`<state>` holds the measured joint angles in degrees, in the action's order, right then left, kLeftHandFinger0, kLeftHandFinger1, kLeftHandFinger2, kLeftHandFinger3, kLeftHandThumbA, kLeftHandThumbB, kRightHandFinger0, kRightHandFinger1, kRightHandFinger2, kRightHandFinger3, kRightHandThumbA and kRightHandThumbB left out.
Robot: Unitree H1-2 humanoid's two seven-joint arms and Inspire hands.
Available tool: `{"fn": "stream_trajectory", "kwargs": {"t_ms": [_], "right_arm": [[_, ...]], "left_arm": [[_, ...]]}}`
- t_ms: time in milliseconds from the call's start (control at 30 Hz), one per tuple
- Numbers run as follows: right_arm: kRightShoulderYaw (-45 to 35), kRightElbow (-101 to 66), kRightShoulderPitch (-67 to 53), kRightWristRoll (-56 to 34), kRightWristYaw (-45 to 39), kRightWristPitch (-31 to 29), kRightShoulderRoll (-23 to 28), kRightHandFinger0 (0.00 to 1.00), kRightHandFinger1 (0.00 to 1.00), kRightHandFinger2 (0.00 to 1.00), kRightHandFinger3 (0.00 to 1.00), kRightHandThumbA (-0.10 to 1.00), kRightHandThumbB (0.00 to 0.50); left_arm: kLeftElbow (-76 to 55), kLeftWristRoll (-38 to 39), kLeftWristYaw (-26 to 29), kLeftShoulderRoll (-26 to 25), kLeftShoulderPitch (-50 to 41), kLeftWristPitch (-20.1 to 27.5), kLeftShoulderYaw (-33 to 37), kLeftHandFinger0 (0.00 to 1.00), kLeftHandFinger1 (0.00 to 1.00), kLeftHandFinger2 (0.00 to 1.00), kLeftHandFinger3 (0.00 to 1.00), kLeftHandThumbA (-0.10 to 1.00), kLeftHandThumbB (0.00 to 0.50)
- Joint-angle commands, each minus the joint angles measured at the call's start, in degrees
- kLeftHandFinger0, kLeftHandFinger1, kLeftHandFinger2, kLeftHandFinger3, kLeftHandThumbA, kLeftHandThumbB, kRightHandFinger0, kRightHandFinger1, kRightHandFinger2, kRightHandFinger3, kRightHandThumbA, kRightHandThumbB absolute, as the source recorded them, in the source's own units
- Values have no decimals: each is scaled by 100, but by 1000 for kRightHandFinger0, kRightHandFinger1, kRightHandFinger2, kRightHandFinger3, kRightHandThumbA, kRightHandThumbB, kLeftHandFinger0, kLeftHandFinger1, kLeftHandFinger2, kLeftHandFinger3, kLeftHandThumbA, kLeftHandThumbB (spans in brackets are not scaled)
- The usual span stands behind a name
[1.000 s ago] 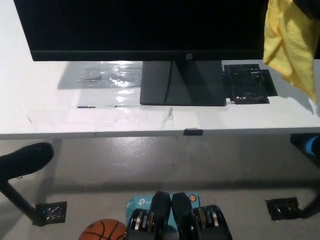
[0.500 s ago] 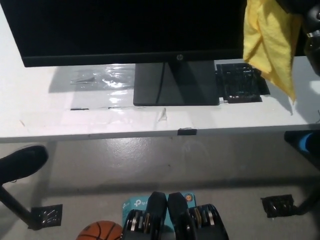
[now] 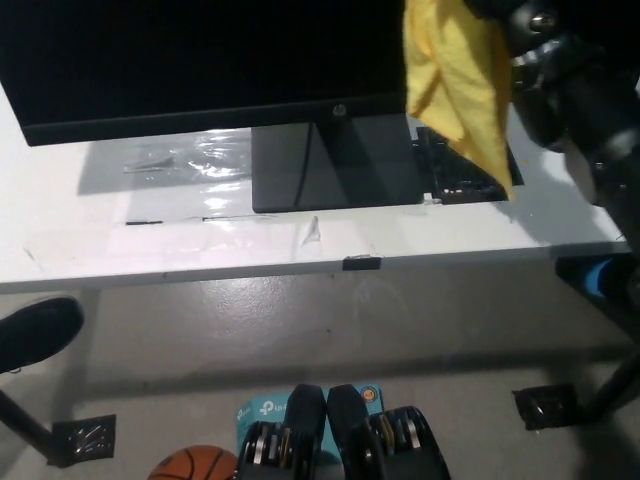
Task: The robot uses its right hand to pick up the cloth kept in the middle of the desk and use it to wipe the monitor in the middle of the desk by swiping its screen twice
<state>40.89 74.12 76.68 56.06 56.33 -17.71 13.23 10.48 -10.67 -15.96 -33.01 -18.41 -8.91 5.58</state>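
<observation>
The yellow cloth [image 3: 455, 80] hangs from my black right hand [image 3: 515, 15] at the top right of the head view, draped in front of the right part of the black monitor screen [image 3: 200, 50]. The hand sits at the picture's top edge, shut on the cloth's upper end, with the black forearm [image 3: 590, 110] running down to the right. The cloth's lower corner dangles over a black patch [image 3: 450, 170] on the white desk [image 3: 300, 240]. The monitor's dark stand [image 3: 335, 165] rests on the desk. My left hand is out of sight.
Shiny clear tape or plastic [image 3: 190, 155] lies on the desk left of the stand. Below the desk edge are a black chair part [image 3: 35, 330], a basketball [image 3: 195, 465], a teal box [image 3: 265, 410] and desk feet [image 3: 545, 405].
The right hand and cloth have moved left across the screen, from the right edge toward the middle. The camera view has also shifted, so the monitor and desk sit further left and tilted.
</observation>
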Motion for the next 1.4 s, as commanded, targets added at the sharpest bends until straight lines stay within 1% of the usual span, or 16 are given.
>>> {"fn": "stream_trajectory", "kwargs": {"t_ms": [0,267,300,500,600,633,733,833,1000,1100,1133,1200,1233,1267,1300,1367], "right_arm": [[40,99,541,-83,-57,-53,-539,0,0,382,413,-100,56],[58,305,613,-113,37,62,-976,0,0,319,351,-100,64],[46,318,619,-136,40,122,-1067,0,0,333,392,-100,30],[-21,322,633,-245,-191,82,-1242,0,0,337,433,-100,35],[34,280,585,-193,-201,105,-1215,0,0,365,498,-100,93],[47,259,545,-182,-252,109,-1179,0,0,408,507,-100,150],[89,254,529,-139,-153,65,-1083,0,0,403,496,-100,141],[171,258,500,-58,59,61,-914,0,0,373,446,-100,210],[240,-47,250,-4,122,-88,-594,0,0,387,489,-100,111],[210,-652,-76,32,203,-250,-269,0,0,378,499,-100,92],[227,-814,-143,89,260,-244,-185,0,0,359,583,-100,112],[183,-1104,-298,101,292,-280,-45,0,0,239,446,-100,130],[134,-1496,-478,107,82,-236,132,0,0,241,378,-100,136],[9,-2023,-814,21,-42,-341,361,0,0,214,204,-100,142],[-38,-2227,-938,-3,-104,-325,449,0,0,221,162,-100,147],[-210,-2774,-1281,-102,-395,-268,636,0,0,297,351,-100,159]], "left_arm": [[-195,-72,-88,-123,5,-95,9,696,656,803,1000,712,109],[-268,-53,-130,-84,48,-190,17,667,638,821,1000,714,118],[-257,-166,-86,-89,67,-218,65,674,635,806,1000,738,135],[-125,-136,-89,-54,157,-162,90,718,661,806,1000,747,152],[-316,-109,-129,-67,102,-313,79,716,667,836,1000,737,142],[-333,-138,-80,-78,59,-256,65,636,606,802,1000,710,112],[-312,-144,-66,-106,39,-181,56,674,642,806,1000,721,102],[-120,-41,-80,-75,77,-111,11,694,649,821,1000,743,125],[-67,-57,-23,-48,47,-31,-3,719,676,842,1000,724,107],[-94,-51,-58,-57,51,-124,-6,707,668,825,1000,721,121],[-109,-38,-46,-69,49,-127,-39,672,639,814,1000,736,137],[-82,-43,-37,-73,61,-103,-44,657,640,816,1000,740,124],[-48,-41,-40,-70,73,-82,-42,701,670,823,1000,731,120],[-55,11,-56,-87,37,-74,-92,685,655,822,1000,726,121],[-56,12,-55,-86,34,-64,-94,690,659,824,1000,734,129],[-47,-27,-36,-110,20,-49,-92,720,680,836,1000,767,138]]}}
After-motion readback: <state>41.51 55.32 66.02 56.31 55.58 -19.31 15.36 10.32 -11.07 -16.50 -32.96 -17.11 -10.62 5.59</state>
